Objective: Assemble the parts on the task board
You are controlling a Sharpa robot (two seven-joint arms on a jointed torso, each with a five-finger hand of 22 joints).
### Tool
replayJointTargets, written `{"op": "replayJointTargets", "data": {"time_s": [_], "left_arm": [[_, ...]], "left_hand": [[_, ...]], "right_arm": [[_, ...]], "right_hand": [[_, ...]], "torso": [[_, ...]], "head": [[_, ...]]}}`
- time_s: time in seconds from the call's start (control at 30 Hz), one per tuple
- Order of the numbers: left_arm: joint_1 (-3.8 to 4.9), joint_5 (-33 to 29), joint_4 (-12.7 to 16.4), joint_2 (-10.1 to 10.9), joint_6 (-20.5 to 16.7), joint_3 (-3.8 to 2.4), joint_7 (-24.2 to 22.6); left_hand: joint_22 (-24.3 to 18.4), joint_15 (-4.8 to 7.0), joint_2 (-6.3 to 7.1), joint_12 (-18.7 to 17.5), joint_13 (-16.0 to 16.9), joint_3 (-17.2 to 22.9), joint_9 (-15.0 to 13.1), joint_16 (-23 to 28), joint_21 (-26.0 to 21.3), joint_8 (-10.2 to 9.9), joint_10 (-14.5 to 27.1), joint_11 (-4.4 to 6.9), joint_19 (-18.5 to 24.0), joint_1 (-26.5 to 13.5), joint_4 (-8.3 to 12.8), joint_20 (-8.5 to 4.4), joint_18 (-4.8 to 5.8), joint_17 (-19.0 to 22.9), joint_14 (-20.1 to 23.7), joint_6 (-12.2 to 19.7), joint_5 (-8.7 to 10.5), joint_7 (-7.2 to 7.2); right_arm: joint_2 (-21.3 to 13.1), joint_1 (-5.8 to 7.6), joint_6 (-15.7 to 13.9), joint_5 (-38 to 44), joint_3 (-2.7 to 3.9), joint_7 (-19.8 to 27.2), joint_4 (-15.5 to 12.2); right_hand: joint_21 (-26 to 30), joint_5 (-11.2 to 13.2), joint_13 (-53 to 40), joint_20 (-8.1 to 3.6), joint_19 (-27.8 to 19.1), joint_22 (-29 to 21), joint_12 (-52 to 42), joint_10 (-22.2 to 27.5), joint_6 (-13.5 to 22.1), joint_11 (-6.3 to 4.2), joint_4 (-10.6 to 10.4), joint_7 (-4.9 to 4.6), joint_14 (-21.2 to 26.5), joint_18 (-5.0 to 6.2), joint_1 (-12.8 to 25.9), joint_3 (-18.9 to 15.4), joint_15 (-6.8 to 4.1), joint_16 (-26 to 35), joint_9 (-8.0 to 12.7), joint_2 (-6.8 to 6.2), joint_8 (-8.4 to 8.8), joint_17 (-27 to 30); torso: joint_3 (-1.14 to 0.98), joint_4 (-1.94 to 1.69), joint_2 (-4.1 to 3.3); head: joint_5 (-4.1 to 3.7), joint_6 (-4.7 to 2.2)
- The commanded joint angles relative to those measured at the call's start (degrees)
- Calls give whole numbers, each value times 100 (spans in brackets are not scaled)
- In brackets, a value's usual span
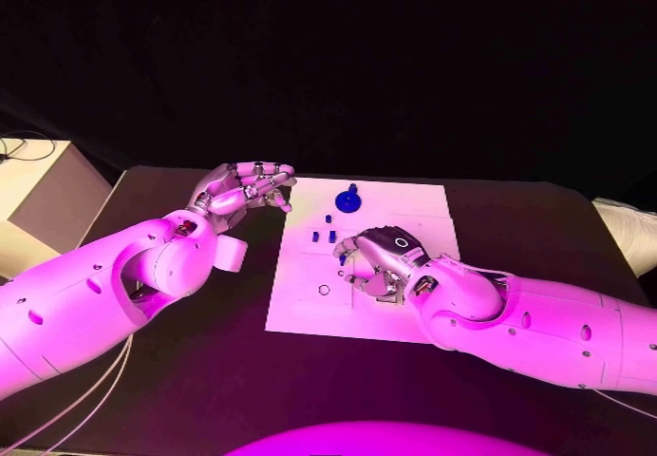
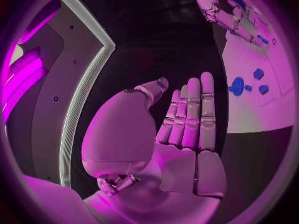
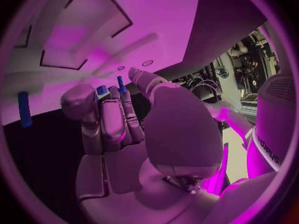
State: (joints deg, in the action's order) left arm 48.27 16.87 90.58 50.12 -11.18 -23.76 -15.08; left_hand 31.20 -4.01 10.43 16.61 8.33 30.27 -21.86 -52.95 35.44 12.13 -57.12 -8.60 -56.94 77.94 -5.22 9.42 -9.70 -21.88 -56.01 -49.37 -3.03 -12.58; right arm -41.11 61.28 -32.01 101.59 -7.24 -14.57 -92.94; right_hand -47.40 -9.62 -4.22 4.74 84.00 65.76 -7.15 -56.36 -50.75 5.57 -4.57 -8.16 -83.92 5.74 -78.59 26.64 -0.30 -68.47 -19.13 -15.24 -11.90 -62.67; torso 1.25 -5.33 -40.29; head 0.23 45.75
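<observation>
black table (image 1: 164, 399), dark backdrop | task board (image 1: 411, 204) mid-table, blue parts: round part (image 1: 349, 201) near far edge, small pegs (image 1: 323, 235) beside right hand | left hand (image 1: 247, 187) off board's left corner, fingers straight, pressed together, empty | right hand (image 1: 380, 258) over board centre, fingers curled down, grip hidden, cannot tell

The bench (image 1: 178, 380) is black, and the white task board (image 1: 411, 204) lies flat on it near its middle. A pale box (image 1: 41, 190) stands well off the board's side, just beyond the bench's edge by the left arm.
</observation>
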Motion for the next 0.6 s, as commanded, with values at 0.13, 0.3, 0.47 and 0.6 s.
{"op": "replayJointTargets", "data": {"time_s": [0.13,0.3,0.47,0.6], "left_arm": [[-6,-28,-20,-15,160,-4,3],[-8,-27,-28,-14,172,-4,11],[-10,-26,-41,-22,177,-3,14],[-11,-25,-52,-30,180,-3,14]], "left_hand": [[-12,-32,-52,19,-6,-32,7,18,-37,31,32,-10,-49,17,-11,-5,-79,-11,-3,56,5,-26],[-15,-32,-51,21,-7,-36,7,18,-40,33,35,-10,-51,15,-14,-4,-78,-12,-3,59,6,-27],[-19,-33,-54,24,-7,-37,7,19,-44,36,36,-10,-53,18,-16,-4,-78,-12,-2,60,5,-26],[-19,-33,-54,24,-7,-37,7,19,-44,36,36,-10,-53,18,-16,-4,-78,-12,-2,60,5,-26]], "right_arm": [[-201,45,-423,-609,88,-42,-148],[-402,174,-213,-914,140,97,-201],[-468,235,-43,-1217,154,260,-221],[-466,252,-9,-1316,158,312,-224]], "right_hand": [[73,-24,7,31,117,-52,-163,138,90,11,-144,15,21,112,-162,-262,49,12,18,46,87,77],[-91,-70,-21,12,175,32,-403,0,8,-30,-234,-40,-32,93,-264,-262,15,-105,2,74,79,9],[-566,-208,-107,-41,301,300,-789,-706,-415,-130,-294,3,-125,27,-346,304,-56,-325,-61,15,-67,-186],[-624,-234,-111,-61,315,337,-788,-810,-460,-151,-261,16,-131,16,-381,503,-82,-354,-70,0,-71,-203]], "torso": [[1,-2,-3],[4,9,2],[-1,12,-5],[-9,-5,-8]], "head": [[-38,-40],[-90,-65],[-101,-93],[-111,-87]]}}
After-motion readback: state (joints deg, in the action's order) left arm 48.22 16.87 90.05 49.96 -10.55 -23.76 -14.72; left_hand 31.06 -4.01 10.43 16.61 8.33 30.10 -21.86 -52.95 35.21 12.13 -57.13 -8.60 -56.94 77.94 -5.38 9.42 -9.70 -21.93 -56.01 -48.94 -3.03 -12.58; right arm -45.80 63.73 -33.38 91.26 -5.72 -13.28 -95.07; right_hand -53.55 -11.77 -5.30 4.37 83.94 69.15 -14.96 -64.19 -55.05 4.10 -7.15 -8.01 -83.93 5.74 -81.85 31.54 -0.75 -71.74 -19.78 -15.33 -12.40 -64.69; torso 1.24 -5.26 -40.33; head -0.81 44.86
